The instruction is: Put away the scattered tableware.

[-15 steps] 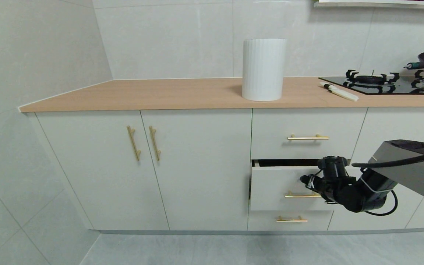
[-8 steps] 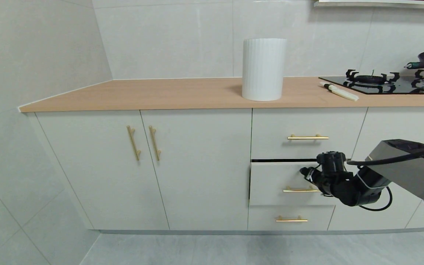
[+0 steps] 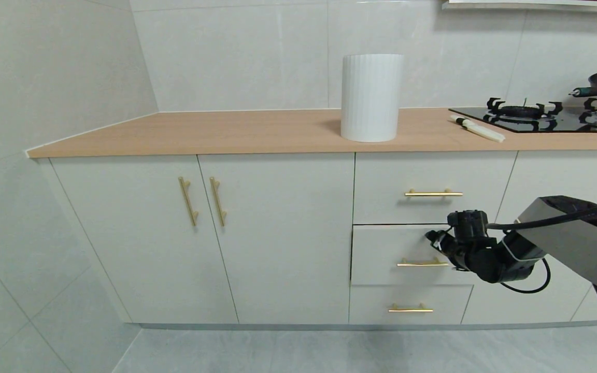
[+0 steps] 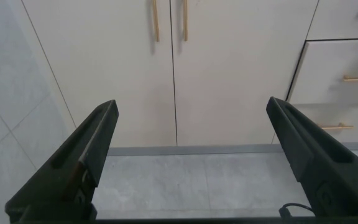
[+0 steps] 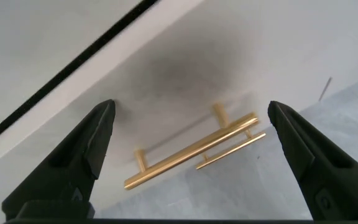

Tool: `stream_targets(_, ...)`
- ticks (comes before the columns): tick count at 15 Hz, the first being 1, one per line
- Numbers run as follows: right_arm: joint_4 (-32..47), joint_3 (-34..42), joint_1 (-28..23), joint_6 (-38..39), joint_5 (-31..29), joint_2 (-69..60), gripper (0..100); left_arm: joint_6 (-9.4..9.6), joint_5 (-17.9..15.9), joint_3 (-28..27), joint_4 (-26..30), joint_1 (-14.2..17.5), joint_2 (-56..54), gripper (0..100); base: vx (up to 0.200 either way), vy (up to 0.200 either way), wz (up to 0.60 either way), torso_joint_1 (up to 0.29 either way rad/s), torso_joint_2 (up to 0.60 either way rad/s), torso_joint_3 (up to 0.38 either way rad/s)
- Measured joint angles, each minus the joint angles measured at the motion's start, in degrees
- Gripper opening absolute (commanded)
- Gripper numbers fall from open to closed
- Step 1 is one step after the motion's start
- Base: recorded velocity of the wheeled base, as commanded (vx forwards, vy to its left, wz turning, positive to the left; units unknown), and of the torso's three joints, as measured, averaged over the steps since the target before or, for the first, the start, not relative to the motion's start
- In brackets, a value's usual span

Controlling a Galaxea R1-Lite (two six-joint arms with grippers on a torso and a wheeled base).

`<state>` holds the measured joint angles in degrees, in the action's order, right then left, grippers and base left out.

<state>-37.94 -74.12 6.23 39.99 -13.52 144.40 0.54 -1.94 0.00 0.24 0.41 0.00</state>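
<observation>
1. Drawer (image 3: 381,248), middle of three, almost flush; right tool (image 3: 434,240), spread, at its front near its handle (image 3: 422,263).
2. Utensil (image 3: 477,129) lies on counter (image 3: 226,132) above the drawer.
3. Push squarely mid-front; avoid skewing.
4. Left tool (image 4: 190,106) spread, empty, facing doors (image 4: 166,62) beside the drawer.

White canister (image 3: 371,98) on countertop (image 3: 226,132)

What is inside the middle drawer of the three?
Its inside is hidden: the middle drawer is shut or nearly so, showing just its front and gold handle. The right gripper, open, is at that front.
</observation>
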Motion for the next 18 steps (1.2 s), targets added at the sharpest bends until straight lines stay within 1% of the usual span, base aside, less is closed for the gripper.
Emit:
stream_targets(2, 2.24, -1.51, -0.41, 0.96, -0.07, 0.41, 100, 0.00, 0.00, 0.00, 0.02, 0.00, 0.00, 100, 0.000, 0.000, 0.00, 0.000, 0.00, 0.000)
stream_targets(7, 3.49, -3.55, -1.44, 2.02, -0.33, 1.11, 100, 0.00, 0.00, 0.00, 0.02, 0.00, 0.00, 100, 0.000, 0.000, 0.00, 0.000, 0.00, 0.000)
stream_targets(10, 7.49, -5.53, -2.01, 3.25, -0.98, 1.58, 100, -0.02, 0.00, 0.00, 0.02, 0.00, 0.00, 100, 0.000, 0.000, 0.00, 0.000, 0.00, 0.000)
stream_targets(18, 10.33, -9.01, -2.55, 4.63, -2.68, 2.84, 100, 0.00, 0.02, 0.00, 0.02, 0.00, 0.00, 100, 0.000, 0.000, 0.00, 0.000, 0.00, 0.000)
